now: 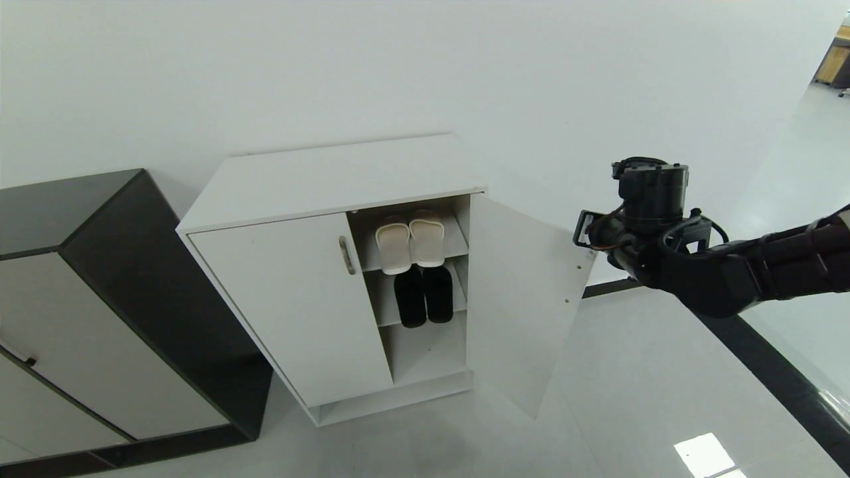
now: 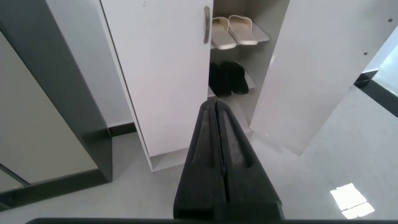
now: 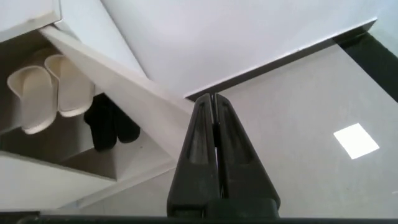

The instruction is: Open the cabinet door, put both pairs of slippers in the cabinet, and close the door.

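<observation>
The white cabinet (image 1: 332,179) stands against the wall, its left door (image 1: 292,305) closed and its right door (image 1: 524,292) swung wide open. A white pair of slippers (image 1: 410,244) lies on the upper shelf and a black pair (image 1: 424,295) on the shelf below. My right gripper (image 1: 590,234) is at the open door's outer edge. In the right wrist view its fingers (image 3: 214,102) are shut and empty. My left gripper (image 2: 216,104) is shut and empty, low in front of the cabinet, pointing well below the closed door's handle (image 2: 206,23).
A dark cabinet (image 1: 133,265) with pale doors stands close on the left of the white one. A black strip (image 1: 764,358) runs across the floor on the right. Open glossy floor lies in front of the cabinet.
</observation>
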